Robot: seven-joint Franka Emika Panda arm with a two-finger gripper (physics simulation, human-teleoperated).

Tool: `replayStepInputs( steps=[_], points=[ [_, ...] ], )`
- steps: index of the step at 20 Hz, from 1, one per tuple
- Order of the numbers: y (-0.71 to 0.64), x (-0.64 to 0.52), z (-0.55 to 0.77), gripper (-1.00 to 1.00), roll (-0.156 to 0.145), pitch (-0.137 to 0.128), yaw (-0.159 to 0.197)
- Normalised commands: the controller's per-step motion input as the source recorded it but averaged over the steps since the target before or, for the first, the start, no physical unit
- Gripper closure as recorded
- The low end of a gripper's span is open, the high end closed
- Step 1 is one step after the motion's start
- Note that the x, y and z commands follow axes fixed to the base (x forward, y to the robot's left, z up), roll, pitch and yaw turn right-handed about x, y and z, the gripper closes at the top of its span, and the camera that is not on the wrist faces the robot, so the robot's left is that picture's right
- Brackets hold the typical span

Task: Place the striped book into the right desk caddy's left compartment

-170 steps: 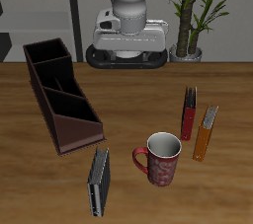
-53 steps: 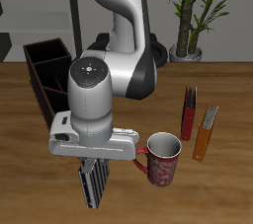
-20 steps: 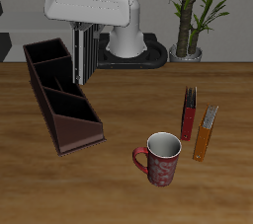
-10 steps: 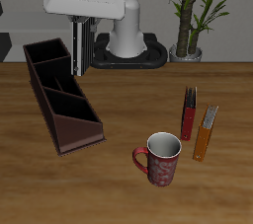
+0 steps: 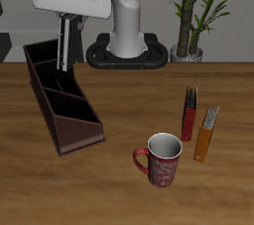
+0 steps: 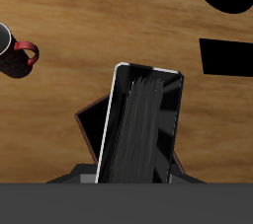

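The long dark maroon-brown open-topped desk caddy (image 5: pixel 62 95) lies on the table (image 5: pixel 119 184), running from its back edge toward the front. The thin dark striped book (image 5: pixel 66 43) hangs upright above the caddy's rear section. A red patterned mug (image 5: pixel 161 160) stands near the front edge, with a slim red object (image 5: pixel 189 114) and a slim orange object (image 5: pixel 206 134) just behind it.

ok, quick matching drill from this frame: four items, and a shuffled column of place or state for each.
Items:
1. striped book
2. caddy
3. mug
4. potted plant

Place or state:
A. at the table's back, beside the robot's base
B. upright, held in the tool
C. nearest the table's front edge, red
D. long dark box below the book

Pairs: 1-B, 2-D, 3-C, 4-A
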Motion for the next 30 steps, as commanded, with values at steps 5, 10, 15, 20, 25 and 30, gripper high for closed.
replayStepInputs(
  steps=[5, 10, 15, 20, 25, 30],
  points=[
    [-0.20, -0.04, -0.05, 1.00, -0.021, -0.007, 0.022],
    [-0.15, 0.07, -0.16, 1.00, -0.025, 0.016, -0.005],
    [0.01, 0.16, -0.24, 1.00, 0.003, 0.028, -0.012],
    [0.09, 0.19, -0.31, 1.00, 0.018, 0.032, 0.008],
    [0.06, 0.08, -0.19, 1.00, 0.015, 0.022, -0.007],
    [-0.01, 0.13, -0.24, 1.00, -0.005, 0.037, -0.016]
  ],
)
